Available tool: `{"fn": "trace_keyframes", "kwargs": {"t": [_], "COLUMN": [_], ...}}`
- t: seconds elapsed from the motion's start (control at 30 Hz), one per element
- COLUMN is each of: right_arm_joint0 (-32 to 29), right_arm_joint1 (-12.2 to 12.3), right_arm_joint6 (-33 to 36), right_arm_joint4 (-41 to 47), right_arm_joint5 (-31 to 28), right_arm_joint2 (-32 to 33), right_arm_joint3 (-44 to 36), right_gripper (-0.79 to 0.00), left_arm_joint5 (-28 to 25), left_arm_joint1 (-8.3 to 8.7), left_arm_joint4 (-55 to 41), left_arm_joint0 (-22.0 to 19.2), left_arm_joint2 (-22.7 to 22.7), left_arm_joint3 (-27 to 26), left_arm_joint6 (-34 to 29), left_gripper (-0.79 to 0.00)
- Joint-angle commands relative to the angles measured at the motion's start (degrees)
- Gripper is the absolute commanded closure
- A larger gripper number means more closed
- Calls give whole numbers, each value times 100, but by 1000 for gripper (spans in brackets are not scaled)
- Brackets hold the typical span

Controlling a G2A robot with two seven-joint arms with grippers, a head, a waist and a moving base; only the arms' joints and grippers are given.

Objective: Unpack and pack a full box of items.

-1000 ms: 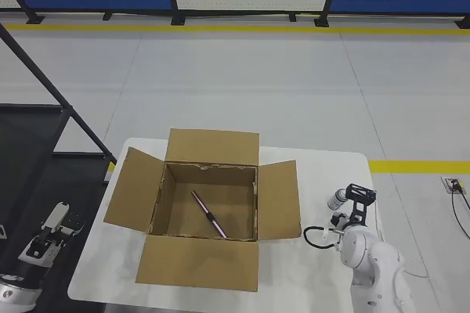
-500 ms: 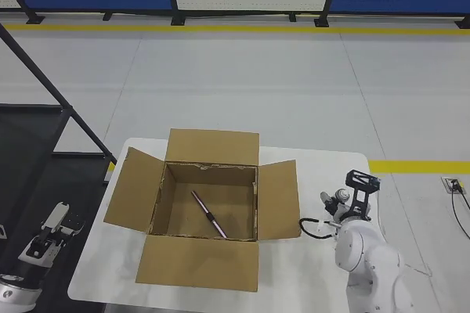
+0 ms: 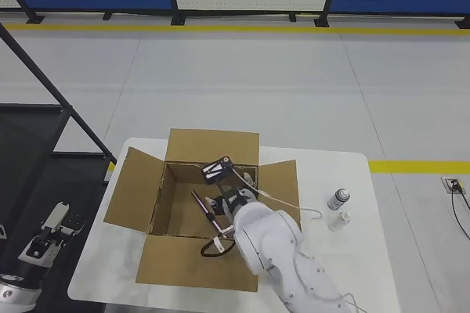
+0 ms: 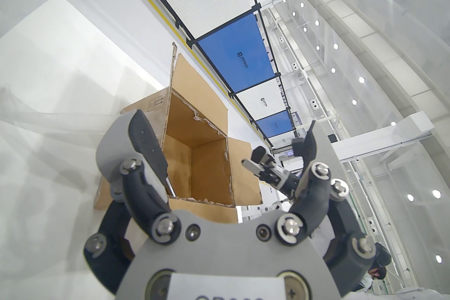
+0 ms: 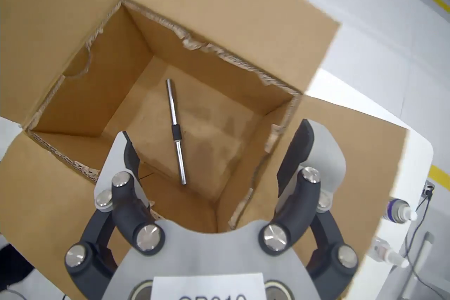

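**Unpacking nearly done; one rod left in the box**

Judging from the layout, close to the end of the unpacking half. Already out on the white table (image 3: 110, 254), well to the right of the cardboard box (image 3: 211, 146): a taller capped bottle (image 3: 338, 199) and, just beside it, a smaller white bottle (image 3: 341, 221) (upright or lying, hard to tell from here). Left to lift out: a slim metal rod (image 5: 176, 132), alone on the box floor; after that, going by the task's wording, the whole packing half yet to do.

As for the rod (image 3: 202, 203): lying flat, with a dark band about midway along; long axis set on a diagonal across the floor, far end toward the back-left corner, near end toward the front wall and a little right of centre, tucked under the right arm in the top view. No telling which end counts as the tip.

Box itself (image 5: 197, 69): all four flaps folded outward, mouth fully open, torn edges along the rim.

Right gripper (image 5: 214, 136): hanging over the open mouth, looking at a slant toward the rod, fingers spread wide and gripping nothing. Left gripper (image 4: 223, 136): likewise spread wide and empty; parked low off the table's left edge (image 3: 53, 227), well apart from the box (image 4: 197, 153) and facing its outer side.
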Motion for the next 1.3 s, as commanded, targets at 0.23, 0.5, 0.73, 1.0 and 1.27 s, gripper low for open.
{"fn": "trace_keyframes", "kwargs": {"t": [0.23, 0.5, 0.73, 1.0, 1.27], "right_arm_joint0": [1765, 2273, 2399, 2624, 2699], "right_arm_joint1": [-764, -1375, -1791, -2040, -2061], "right_arm_joint6": [-310, -871, -1393, -1633, -1704], "right_arm_joint4": [2018, 2582, 2468, 2724, 2962], "right_arm_joint5": [-62, -200, 57, -87, -350], "right_arm_joint2": [-779, -1293, -1632, -1584, -1450], "right_arm_joint3": [3985, 5678, 6351, 7045, 7309], "right_gripper": [-785, -594, -413, -388, -379], "left_arm_joint5": [0, 0, 0, 0, 0], "left_arm_joint1": [0, 0, 0, 0, 0], "left_arm_joint4": [0, 0, 0, 0, 0], "left_arm_joint0": [0, 0, 0, 0, 0], "left_arm_joint2": [0, 0, 0, 0, 0], "left_arm_joint3": [0, 0, 0, 0, 0], "left_arm_joint6": [0, 0, 0, 0, 0], "left_gripper": [-785, -785, -785, -785, -785]}}
